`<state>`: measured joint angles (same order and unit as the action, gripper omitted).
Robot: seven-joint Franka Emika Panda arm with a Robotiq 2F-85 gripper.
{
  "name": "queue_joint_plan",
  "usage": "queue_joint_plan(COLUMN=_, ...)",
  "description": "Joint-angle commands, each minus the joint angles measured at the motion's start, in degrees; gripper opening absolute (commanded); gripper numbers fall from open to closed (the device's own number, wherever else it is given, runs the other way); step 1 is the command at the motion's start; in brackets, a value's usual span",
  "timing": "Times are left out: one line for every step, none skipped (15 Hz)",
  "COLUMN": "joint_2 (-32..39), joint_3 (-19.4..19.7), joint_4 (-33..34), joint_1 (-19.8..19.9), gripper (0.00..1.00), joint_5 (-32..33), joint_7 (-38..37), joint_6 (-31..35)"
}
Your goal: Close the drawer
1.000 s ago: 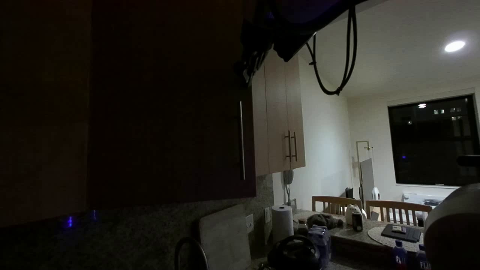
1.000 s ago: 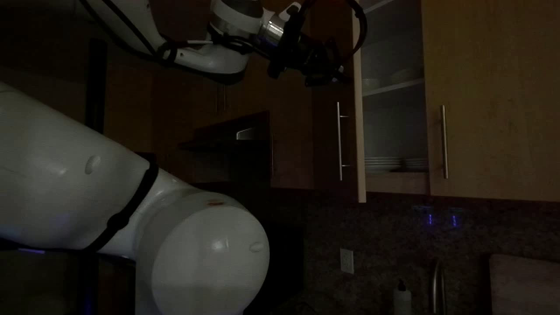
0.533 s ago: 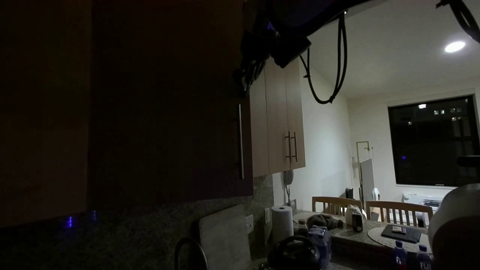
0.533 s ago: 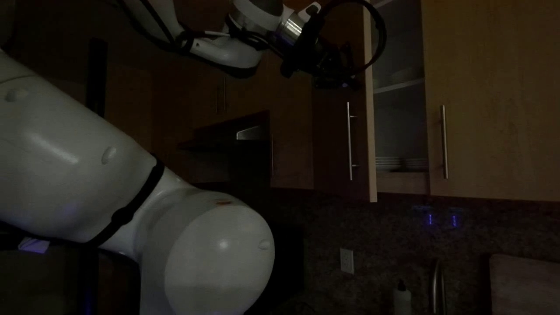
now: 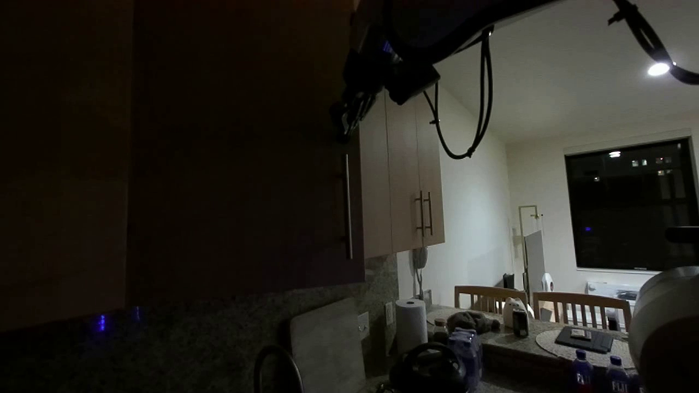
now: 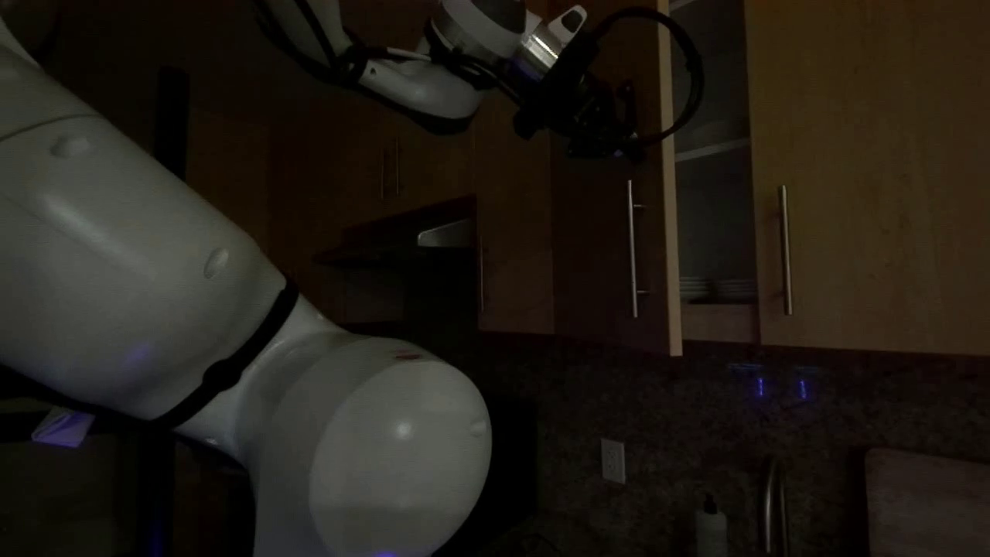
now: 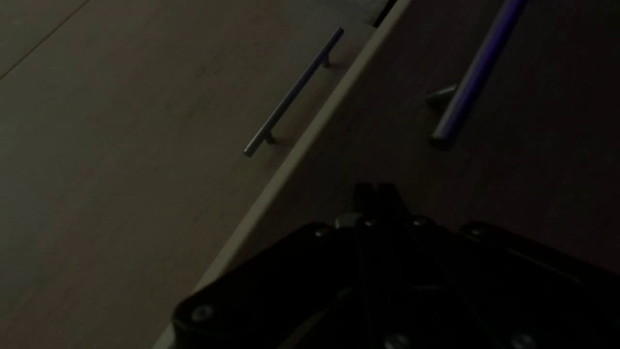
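The cabinet door is tall and flat, near-black in shadow, and it stands partly open. Its pale edge and dark face also show in the wrist view. Its slim metal bar handle runs vertically near the free edge; one end shows in the wrist view. My gripper is shut and empty, its fingertips together at the door's outer face, just above the handle and near the free edge. Contact itself is too dark to make out.
The open cabinet holds shelves and stacked plates. A neighbouring cabinet door with its own handle is beside the opening. Below are a faucet, a soap bottle and a cutting board. A cable loop hangs by the gripper.
The door has swung further towards the cabinet and the opening has narrowed. My gripper has moved along with it, towards the cabinet and slightly down. It stays shut.
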<state>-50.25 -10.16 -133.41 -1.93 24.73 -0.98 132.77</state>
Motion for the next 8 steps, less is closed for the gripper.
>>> queue_joint_plan(joint_2=2.3, joint_3=1.0, joint_4=1.0, joint_1=-0.6, gripper=0.07, joint_5=-1.3, joint_7=1.9, joint_6=3.6)
queue_joint_plan(joint_2=2.6, joint_3=1.1, joint_4=1.0, joint_1=-0.6, gripper=0.07, joint_5=-1.4, joint_7=2.0, joint_6=4.3)
queue_joint_plan(joint_2=2.8, joint_3=1.4, joint_4=0.8, joint_1=-0.7, gripper=0.07, joint_5=-1.5, joint_7=2.0, joint_6=5.5)
queue_joint_plan(joint_2=3.1, joint_3=1.5, joint_4=0.8, joint_1=-0.5, gripper=0.07, joint_5=-1.4, joint_7=1.8, joint_6=6.4)
queue_joint_plan(joint_2=3.3, joint_3=1.8, joint_4=0.7, joint_1=-0.5, gripper=0.07, joint_5=-1.6, joint_7=2.0, joint_6=7.2)
queue_joint_plan(joint_2=3.6, joint_3=2.0, joint_4=0.7, joint_1=-0.4, gripper=0.07, joint_5=-1.7, joint_7=2.0, joint_6=8.1)
queue_joint_plan(joint_2=3.9, joint_3=2.3, joint_4=0.7, joint_1=-0.4, gripper=0.07, joint_5=-1.9, joint_7=2.1, joint_6=8.8)
queue_joint_plan(joint_2=4.2, joint_3=2.3, joint_4=0.7, joint_1=0.0, gripper=0.07, joint_5=-1.8, joint_7=1.8, joint_6=9.6)
